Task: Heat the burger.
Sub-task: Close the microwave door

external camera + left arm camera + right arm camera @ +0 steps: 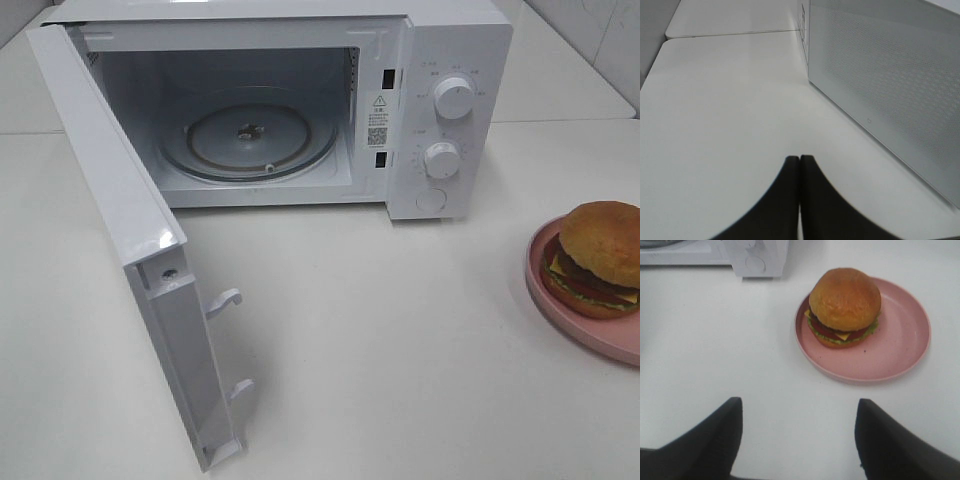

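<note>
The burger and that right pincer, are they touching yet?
Apart. The right wrist view shows bare table between the open right pincer and the burger, which sits on its plate.

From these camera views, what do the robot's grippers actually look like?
Only the fingertips show. The left gripper has two plain black fingers with curved outer edges, like a pointed arch. The right gripper has two matching matte black fingers, broad with rounded tips. No cables, markings or arm parts are in view.

The microwave carries a warning-triangle sticker and QR code; its small print is illegible.
</note>
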